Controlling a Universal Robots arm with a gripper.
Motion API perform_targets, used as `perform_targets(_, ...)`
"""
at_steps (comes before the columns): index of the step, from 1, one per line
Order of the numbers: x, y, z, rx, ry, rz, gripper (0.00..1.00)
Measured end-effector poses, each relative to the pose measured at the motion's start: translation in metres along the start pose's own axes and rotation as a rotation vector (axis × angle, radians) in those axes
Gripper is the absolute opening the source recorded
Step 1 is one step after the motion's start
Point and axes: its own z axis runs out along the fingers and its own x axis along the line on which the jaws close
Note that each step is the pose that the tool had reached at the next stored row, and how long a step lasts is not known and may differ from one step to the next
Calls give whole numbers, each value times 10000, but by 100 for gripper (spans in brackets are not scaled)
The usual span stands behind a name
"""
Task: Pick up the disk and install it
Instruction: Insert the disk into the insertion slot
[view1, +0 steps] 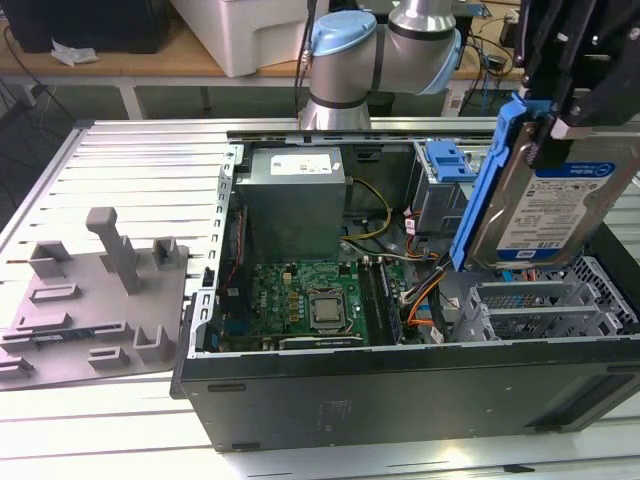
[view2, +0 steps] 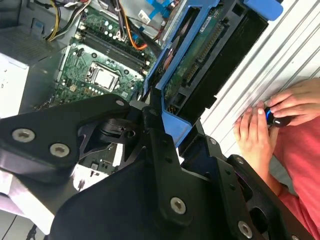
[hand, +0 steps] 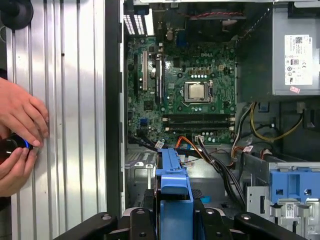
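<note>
Silver disk (view1: 560, 195): you have it off the table and hanging from the claw (view1: 556, 112), raised above the open computer case (view1: 400, 400).
Claw state: jaws clamped on the disk's upper end, across the blue rails (view1: 487, 180); both wrist views show black gripper parts on either side of the blue edge.
Pick-up: done, judging by the disk resting on no surface.
Install: not done; your disk sits in no bay.
Attitude: steeply tilted, lower end pointing down into the case beneath the claw.
Look of disk: flat rectangle with a white-and-blue label on its face and blue plastic rails along its edges. The green circuit-board underside (view2: 197, 60) with its connector row shows in the second wrist view.
Beneath claw: perforated grey panel (view1: 545, 305) and orange and black cables (view1: 425, 295); the motherboard (view1: 280, 295) lies further off.
Blue bracket (view1: 450, 160): just beside the held disk; I cannot tell whether they touch.
Hands (hand: 20, 130): a person's hands rest on the slatted table (hand: 75, 100) outside the case, well apart from the claw.
</note>
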Motion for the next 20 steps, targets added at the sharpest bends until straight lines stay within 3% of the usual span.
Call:
perform_targets(10,83,-283,30,-1,-22,8,36)
perform_targets(20,83,-314,65,-1,-30,20,36)
